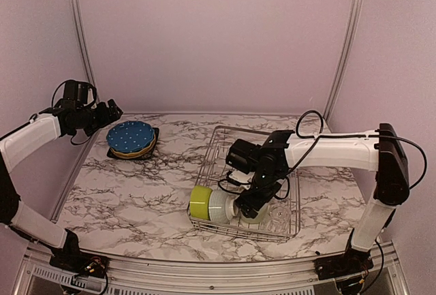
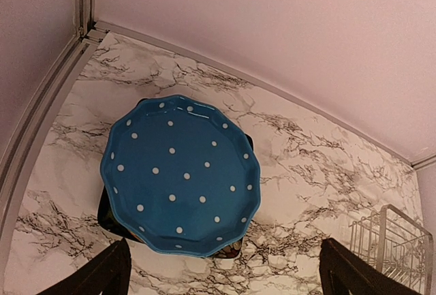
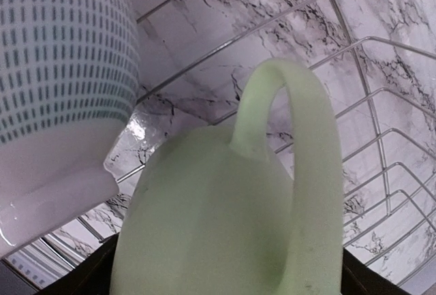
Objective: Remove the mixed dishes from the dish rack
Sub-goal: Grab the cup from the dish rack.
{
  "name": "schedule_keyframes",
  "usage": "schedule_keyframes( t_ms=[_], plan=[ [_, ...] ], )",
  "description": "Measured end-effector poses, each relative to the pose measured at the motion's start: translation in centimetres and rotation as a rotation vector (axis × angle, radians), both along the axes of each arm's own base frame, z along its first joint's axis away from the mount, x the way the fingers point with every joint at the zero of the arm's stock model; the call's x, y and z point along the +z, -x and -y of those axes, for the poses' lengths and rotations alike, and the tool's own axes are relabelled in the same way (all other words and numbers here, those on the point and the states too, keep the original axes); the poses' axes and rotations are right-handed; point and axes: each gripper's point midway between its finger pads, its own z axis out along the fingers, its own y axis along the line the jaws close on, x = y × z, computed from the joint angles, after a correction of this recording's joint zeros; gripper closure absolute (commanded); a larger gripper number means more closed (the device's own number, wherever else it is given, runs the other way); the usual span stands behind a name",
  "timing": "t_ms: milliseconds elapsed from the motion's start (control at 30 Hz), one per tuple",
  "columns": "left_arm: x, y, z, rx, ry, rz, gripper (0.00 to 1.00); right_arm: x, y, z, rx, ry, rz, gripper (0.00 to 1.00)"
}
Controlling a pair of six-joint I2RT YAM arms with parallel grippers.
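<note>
The blue dotted plate (image 1: 131, 136) tops a stack on the table's left, with the black plate (image 2: 109, 214) under it and an orange rim between them. My left gripper (image 1: 109, 112) hovers just left of and above it, open and empty; in its wrist view the plate (image 2: 180, 172) lies ahead of the fingers (image 2: 102, 274). The dish rack (image 1: 228, 142) holds the lime-green bowl (image 1: 200, 202), white ribbed bowl (image 1: 219, 208), pale green mug (image 1: 257, 217) and clear glass (image 1: 279, 221). My right gripper (image 1: 248, 205) is down in the rack, its jaws wide against both sides of the mug (image 3: 218, 220).
In the right wrist view the white ribbed bowl (image 3: 61, 70) stands close on the mug's left, with rack wires (image 3: 381, 165) behind. A corner of the rack (image 2: 395, 247) shows in the left wrist view. Purple walls enclose the table.
</note>
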Motion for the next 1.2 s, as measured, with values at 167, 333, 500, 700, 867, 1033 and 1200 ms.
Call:
schedule_keyframes(
  t_ms=[167,333,500,700,867,1033,1200],
  plan=[
    [0.0,0.0,0.0,0.001,0.003,0.0,0.01,0.6,-0.2,-0.3,0.003,-0.004,0.0,0.26],
    [0.0,0.0,0.0,0.003,0.005,0.0,0.01,2.8,-1.1,-1.4,0.004,-0.036,0.027,0.29],
    [0.1,0.0,0.0,0.007,0.013,0.002,0.01,5.4,-2.2,-2.3,-0.001,-0.076,0.063,0.34],
    [0.8,-0.4,0.5,-0.007,0.039,0.03,0.01,6.9,-2.9,-2.4,-0.017,-0.105,0.069,0.35],
    [1.2,-0.7,1.0,-0.029,0.055,0.049,0.01,7.3,-3.3,-1.4,-0.048,-0.109,0.055,0.39],
    [1.9,-1.0,1.7,-0.063,0.076,0.07,0.01,9.4,-3.6,-1.5,-0.03,-0.168,0.089,0.4],
    [2.9,-1.1,3.1,-0.117,0.097,0.094,0.01,13.5,-5.0,-3.8,0.019,-0.292,0.173,0.4]
  ],
)
